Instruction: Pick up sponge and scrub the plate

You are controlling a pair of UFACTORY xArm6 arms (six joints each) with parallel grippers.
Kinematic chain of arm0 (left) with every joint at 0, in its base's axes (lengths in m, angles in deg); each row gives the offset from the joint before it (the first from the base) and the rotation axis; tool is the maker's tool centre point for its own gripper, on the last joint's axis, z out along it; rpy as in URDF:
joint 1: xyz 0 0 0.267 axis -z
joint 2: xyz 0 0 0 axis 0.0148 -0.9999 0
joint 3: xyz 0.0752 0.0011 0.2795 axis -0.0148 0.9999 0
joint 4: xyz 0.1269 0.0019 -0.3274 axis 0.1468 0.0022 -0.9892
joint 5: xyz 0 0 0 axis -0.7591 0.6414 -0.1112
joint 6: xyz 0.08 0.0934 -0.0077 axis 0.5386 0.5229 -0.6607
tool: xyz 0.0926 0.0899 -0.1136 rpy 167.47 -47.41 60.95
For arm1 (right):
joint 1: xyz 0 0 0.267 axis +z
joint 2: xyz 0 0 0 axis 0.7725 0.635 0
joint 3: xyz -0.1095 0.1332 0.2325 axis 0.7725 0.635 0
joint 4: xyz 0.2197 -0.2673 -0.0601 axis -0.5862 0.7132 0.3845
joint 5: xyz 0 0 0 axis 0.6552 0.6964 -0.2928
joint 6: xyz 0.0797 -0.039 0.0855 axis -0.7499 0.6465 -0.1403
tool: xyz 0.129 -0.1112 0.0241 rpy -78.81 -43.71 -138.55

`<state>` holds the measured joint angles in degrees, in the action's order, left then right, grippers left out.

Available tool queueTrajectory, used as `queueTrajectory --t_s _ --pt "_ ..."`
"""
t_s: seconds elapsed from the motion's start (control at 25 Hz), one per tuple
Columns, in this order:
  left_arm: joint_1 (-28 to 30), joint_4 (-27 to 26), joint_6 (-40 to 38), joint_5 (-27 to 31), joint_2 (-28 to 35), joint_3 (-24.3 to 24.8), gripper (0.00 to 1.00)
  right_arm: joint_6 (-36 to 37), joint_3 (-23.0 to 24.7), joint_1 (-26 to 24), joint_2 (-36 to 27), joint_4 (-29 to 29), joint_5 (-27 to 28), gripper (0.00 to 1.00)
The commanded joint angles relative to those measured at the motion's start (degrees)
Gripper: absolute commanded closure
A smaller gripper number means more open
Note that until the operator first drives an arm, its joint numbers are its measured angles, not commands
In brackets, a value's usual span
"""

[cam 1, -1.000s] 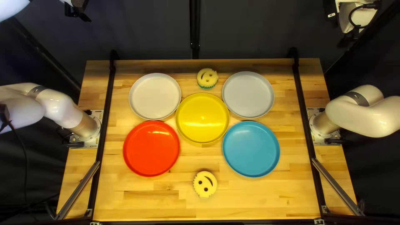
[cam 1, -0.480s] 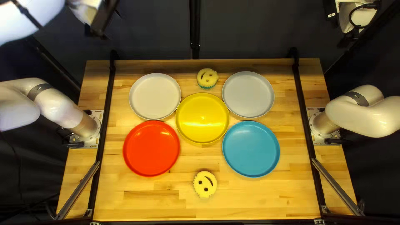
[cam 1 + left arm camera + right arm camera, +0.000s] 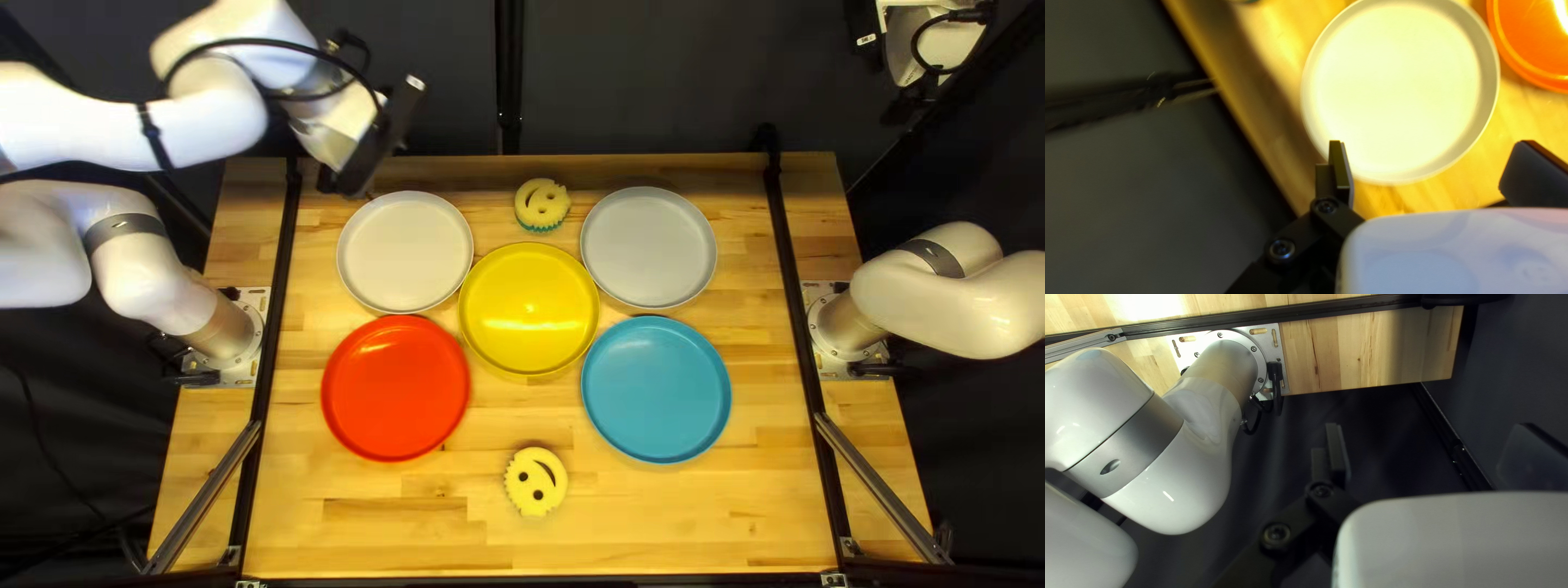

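While aloft, left end effector (image 3: 377, 142) agape.

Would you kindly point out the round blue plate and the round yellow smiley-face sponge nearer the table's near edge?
Round blue plate (image 3: 655, 389), top left view, middle of its inside.
Round yellow smiley-face sponge (image 3: 536, 481), top left view, its top.

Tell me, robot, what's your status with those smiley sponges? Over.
Left gripper open, near white plate; right gripper open, off to the side of the table. Far sponge and near sponge ungripped. Nothing visible covering either.
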<state>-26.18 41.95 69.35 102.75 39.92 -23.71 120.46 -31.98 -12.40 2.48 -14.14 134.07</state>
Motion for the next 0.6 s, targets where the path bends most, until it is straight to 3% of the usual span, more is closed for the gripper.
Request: queueTrajectory --t_s 0.04,0.12,0.24,0.28,0.4,0.6 --pt "-1.5 -0.4 0.3 0.5 0.8 0.2 0.00 0.0 0.0 0.0 0.0 0.0 0.0 0.00" --pt "1.5 0.7 -4.9 -1.8 1.4 1.8 0.00 0.0 0.0 0.0 0.0 0.0 0.0 0.00" --pt "11.9 3.5 -15.6 -8.3 -1.6 3.5 0.00 0.0 0.0 0.0 0.0 0.0 0.0 0.00" --pt "17.5 5.3 -21.3 -12.0 -4.7 3.1 0.00 0.0 0.0 0.0 0.0 0.0 0.0 0.00" --pt "26.5 9.1 -30.1 -18.4 -12.1 1.0 0.00 0.0 0.0 0.0 0.0 0.0 0.0 0.00" --pt "34.6 12.3 -37.3 -26.0 -21.5 -1.4 0.00 0.0 0.0 0.0 0.0 0.0 0.0 0.00"
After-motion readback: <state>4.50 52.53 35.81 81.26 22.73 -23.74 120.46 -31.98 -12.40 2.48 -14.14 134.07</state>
